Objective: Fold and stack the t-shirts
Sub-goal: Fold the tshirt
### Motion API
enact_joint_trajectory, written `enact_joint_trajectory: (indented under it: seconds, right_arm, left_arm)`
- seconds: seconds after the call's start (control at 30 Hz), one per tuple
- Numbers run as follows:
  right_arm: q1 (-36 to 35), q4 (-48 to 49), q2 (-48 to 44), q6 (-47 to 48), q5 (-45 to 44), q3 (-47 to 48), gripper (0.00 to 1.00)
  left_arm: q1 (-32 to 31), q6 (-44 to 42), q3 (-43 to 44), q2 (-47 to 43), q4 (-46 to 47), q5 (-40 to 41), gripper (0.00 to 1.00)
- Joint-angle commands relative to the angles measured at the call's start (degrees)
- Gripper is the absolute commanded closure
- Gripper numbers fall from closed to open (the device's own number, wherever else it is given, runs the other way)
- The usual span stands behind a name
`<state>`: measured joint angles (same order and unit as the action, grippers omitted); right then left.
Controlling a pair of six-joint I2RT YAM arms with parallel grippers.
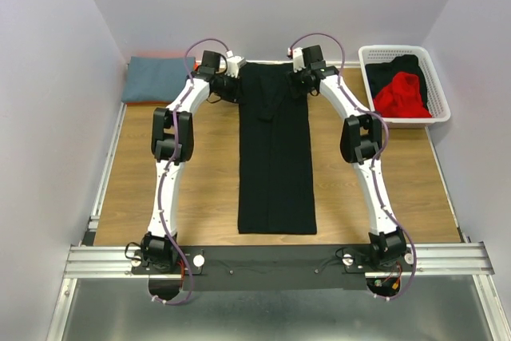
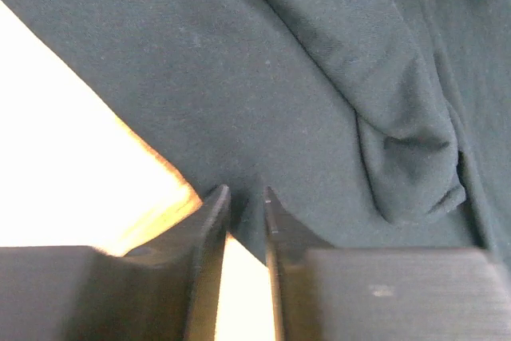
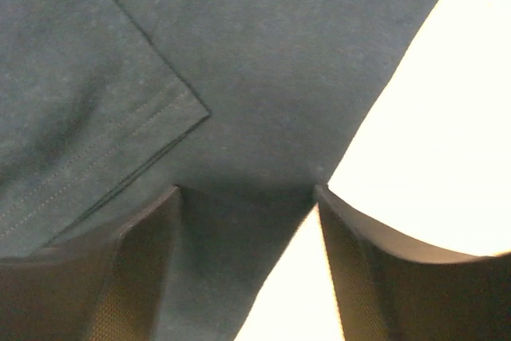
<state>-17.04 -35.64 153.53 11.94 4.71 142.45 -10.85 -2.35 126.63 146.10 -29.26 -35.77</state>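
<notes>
Wooden table [image 1: 200, 189] with black t-shirt [image 1: 275, 165], blue cloth [image 1: 156, 77], white basket [image 1: 391, 49].

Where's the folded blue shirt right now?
Top view: the folded blue shirt lies at the table's far-left corner, left of the left gripper, apart from the black shirt.

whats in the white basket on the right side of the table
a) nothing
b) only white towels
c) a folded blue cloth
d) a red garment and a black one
d: the basket holds a red garment with a black garment on its far side, while the blue cloth lies outside it at the table's far left.
</notes>
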Motion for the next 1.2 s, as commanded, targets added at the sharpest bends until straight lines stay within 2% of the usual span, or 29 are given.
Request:
enact_joint_trajectory:
  seconds: [0.0,0.03,0.07,0.17,0.23,0.33,0.43,0.53,0.57,0.63,0.7,0.73,0.8,0.83,0.87,0.9,1.0,1.07,1.1,1.17]
  right_arm:
    - [-0.2,0.2,-3.7,2.2,0.8,-0.7,0.19]
    - [-0.2,0.3,-5.6,2.6,2.3,-1.8,0.06]
    - [-0.2,0.2,-9.6,3.3,3.0,-2.3,0.01]
    - [-0.1,0.2,-16.7,4.9,5.7,-5.9,0.0]
    - [-0.1,0.2,-24.0,6.0,7.0,-7.6,0.0]
    - [-0.1,0.1,-32.9,6.9,8.0,-11.8,0.0]
    - [-0.4,0.0,-41.1,8.2,8.8,-16.6,0.0]
    - [-0.7,-0.2,-47.8,11.2,10.9,-24.6,0.0]
    - [-1.2,-0.4,-52.1,12.4,11.2,-26.9,0.0]
    - [-1.6,-3.0,-55.7,14.8,14.9,-31.5,0.0]
    - [-2.7,-9.0,-60.6,18.8,16.6,-34.8,0.0]
    - [-3.3,-11.1,-62.1,20.0,17.4,-37.1,0.0]
    - [-5.7,-16.3,-67.0,23.5,17.1,-45.6,0.0]
    - [-6.5,-19.0,-68.6,24.8,17.3,-51.7,0.0]
    - [-7.3,-19.0,-70.4,26.3,17.6,-51.7,0.0]
    - [-9.3,-20.2,-73.7,28.1,17.5,-59.3,0.0]
    - [-15.0,-20.0,-81.0,30.7,17.1,-73.3,0.01]
    - [-19.1,-18.4,-84.3,30.7,17.8,-79.9,0.05]
    - [-22.8,-15.1,-87.4,29.9,18.2,-86.1,0.07]
    - [-28.4,-9.6,-89.4,29.5,17.9,-91.0,0.13]
  left_arm:
    - [0.1,-1.7,-0.1,-7.8,2.4,-2.0,0.62]
    - [0.1,-2.5,-1.0,-9.8,3.2,-2.0,0.6]
    - [0.2,-3.3,-1.3,-11.7,3.9,-1.7,0.51]
    - [0.2,-6.9,-3.6,-20.6,5.3,0.4,0.31]
    - [0.1,-10.1,-7.3,-28.7,6.5,2.5,0.04]
    - [0.2,-12.8,-13.7,-40.0,9.5,4.6,0.03]
    - [0.2,-17.6,-19.8,-49.8,11.1,1.7,0.02]
    - [0.2,-13.7,-28.7,-58.7,17.4,2.6,0.03]
    - [0.2,-14.7,-30.7,-62.6,18.3,3.2,0.02]
    - [0.2,-19.1,-35.9,-65.8,17.1,0.0,0.03]
    - [-0.2,-25.7,-38.5,-69.7,9.2,-4.4,0.02]
    - [-1.0,-32.5,-42.1,-71.1,6.3,-5.4,0.02]
    - [-5.7,-40.4,-49.9,-75.9,-2.9,-3.5,0.03]
    - [-10.5,-45.8,-53.6,-78.1,-5.7,-2.2,0.04]
    - [-10.5,-48.3,-57.5,-80.3,-5.7,-1.5,0.05]
    - [-15.5,-51.6,-61.5,-85.4,-8.2,-1.1,0.07]
    - [-26.4,-54.3,-78.2,-95.2,-7.0,1.7,0.06]
    - [-30.9,-55.4,-82.7,-98.3,-6.4,3.7,0.07]
    - [-35.1,-56.2,-86.2,-99.9,-5.5,5.3,0.07]
    - [-38.6,-57.7,-88.6,-99.7,-4.2,6.7,0.1]
